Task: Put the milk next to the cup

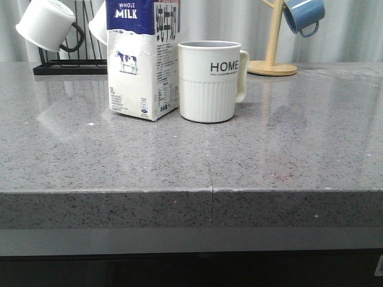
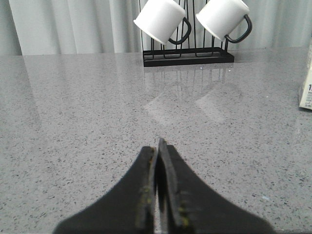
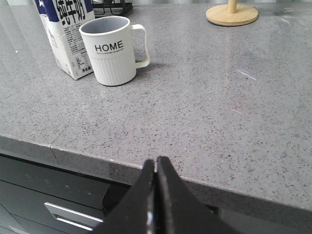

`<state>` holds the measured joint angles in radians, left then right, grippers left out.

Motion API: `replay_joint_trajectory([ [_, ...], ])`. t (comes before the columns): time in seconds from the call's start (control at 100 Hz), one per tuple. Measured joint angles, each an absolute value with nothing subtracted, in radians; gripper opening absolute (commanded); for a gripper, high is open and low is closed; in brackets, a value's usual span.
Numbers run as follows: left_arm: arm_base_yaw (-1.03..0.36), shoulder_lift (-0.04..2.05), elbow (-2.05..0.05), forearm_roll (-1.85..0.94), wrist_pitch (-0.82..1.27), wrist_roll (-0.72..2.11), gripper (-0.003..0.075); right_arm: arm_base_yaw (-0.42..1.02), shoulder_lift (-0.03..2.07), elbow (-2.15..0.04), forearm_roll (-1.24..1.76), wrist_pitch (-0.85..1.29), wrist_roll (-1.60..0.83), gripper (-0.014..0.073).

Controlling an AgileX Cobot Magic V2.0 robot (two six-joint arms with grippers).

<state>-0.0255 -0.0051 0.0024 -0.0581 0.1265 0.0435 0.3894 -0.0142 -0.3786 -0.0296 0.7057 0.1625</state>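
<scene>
Grey speckled stone makes up the counter [image 1: 287, 155], with a thin seam running from its front edge back toward the middle, and pale curtains hang behind it.

On it, the milk [image 1: 142, 60] stands upright at the left centre of the front view, its blue top cut off by the frame, the cow picture and "1L" on the face turned forward. Its right side stands just beside the cup [image 1: 209, 81]; whether the two touch I cannot tell. The cup sits upright to the right of the carton, "HOME" facing forward and its handle pointing right, away from the milk.

Behind the carton, a black rack [image 2: 187, 56] at the back left carries two white cups with black handles, tipped mouth down. At the back right stands a wooden stand [image 1: 273, 60] with a round base, and a blue mug [image 1: 304, 15] hangs from its arm.

Neither arm shows in the front view. The left gripper [image 2: 158, 195] hangs over bare counter, jaws pressed together and holding nothing, well apart from the carton. The right gripper [image 3: 156, 195] is likewise clenched and empty, out past the counter's front edge.
</scene>
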Motion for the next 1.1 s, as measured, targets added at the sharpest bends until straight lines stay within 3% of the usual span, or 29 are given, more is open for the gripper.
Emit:
replay_joint_trajectory([
  [0.39,-0.026,-0.005,0.002,-0.058,0.124,0.043,-0.0021,0.365,-0.014,-0.36,-0.056,0.637,0.163,-0.0043],
  [0.79,-0.026,-0.005,0.002,-0.058,0.124,0.043,-0.0021,-0.068,-0.014,-0.047,-0.056,0.139,0.163,-0.0043],
  [1.1,-0.026,-0.005,0.002,-0.058,0.124,0.043,-0.0021,-0.106,-0.014,0.027,-0.033,0.009,0.163,-0.0043],
])
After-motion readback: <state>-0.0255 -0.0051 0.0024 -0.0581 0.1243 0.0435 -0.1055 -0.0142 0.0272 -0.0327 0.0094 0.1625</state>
